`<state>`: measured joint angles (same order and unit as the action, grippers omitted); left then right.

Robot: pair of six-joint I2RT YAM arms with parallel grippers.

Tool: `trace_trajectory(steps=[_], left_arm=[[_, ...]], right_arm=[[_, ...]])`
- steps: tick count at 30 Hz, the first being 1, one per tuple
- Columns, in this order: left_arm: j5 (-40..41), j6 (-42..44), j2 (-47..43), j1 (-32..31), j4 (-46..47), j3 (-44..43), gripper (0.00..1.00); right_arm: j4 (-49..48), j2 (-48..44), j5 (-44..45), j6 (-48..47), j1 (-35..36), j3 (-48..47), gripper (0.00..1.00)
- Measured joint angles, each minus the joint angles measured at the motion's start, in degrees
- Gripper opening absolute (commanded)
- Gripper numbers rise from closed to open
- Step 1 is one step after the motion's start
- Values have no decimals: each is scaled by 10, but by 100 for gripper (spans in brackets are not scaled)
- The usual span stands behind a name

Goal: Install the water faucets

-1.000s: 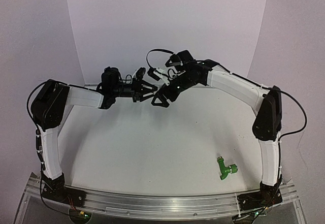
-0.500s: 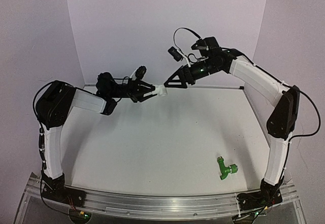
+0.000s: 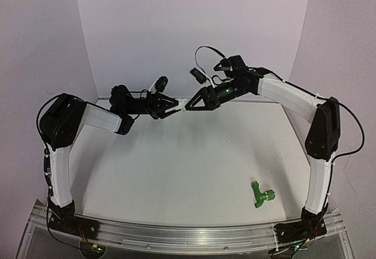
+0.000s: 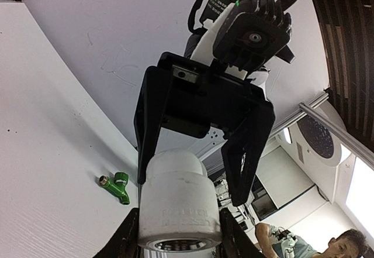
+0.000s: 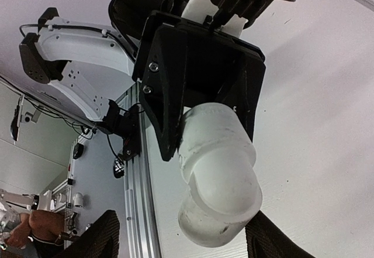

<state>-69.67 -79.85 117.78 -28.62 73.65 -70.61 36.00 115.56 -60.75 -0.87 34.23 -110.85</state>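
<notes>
while aloft, fitting's (image 4: 178, 208) axis toward right tool (image 4: 190, 181)

1. Top view: white fitting (image 3: 184, 106) almost all hidden between left gripper (image 3: 175, 107) and right gripper (image 3: 191, 103).
2. Left wrist view: white fitting's near end and left jaws cut by bottom edge.
3. Right wrist view: right jaws cut by bottom edge, only stubs show.
4. Green tap (image 3: 262, 195) too small, knob detail unreadable.
5. Person (image 4: 342, 247) cropped at corner.

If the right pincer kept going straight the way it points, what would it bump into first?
The white fitting in the left pincer; the right pincer looks open around its tip, so almost at once.
</notes>
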Motion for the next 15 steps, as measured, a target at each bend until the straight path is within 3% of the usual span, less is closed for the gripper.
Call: trace_trajectory(steps=[15], left_arm=[[3,3,-2,-3,13,5,0]], right_arm=[[-30,45,-22,50,13,-20,37]])
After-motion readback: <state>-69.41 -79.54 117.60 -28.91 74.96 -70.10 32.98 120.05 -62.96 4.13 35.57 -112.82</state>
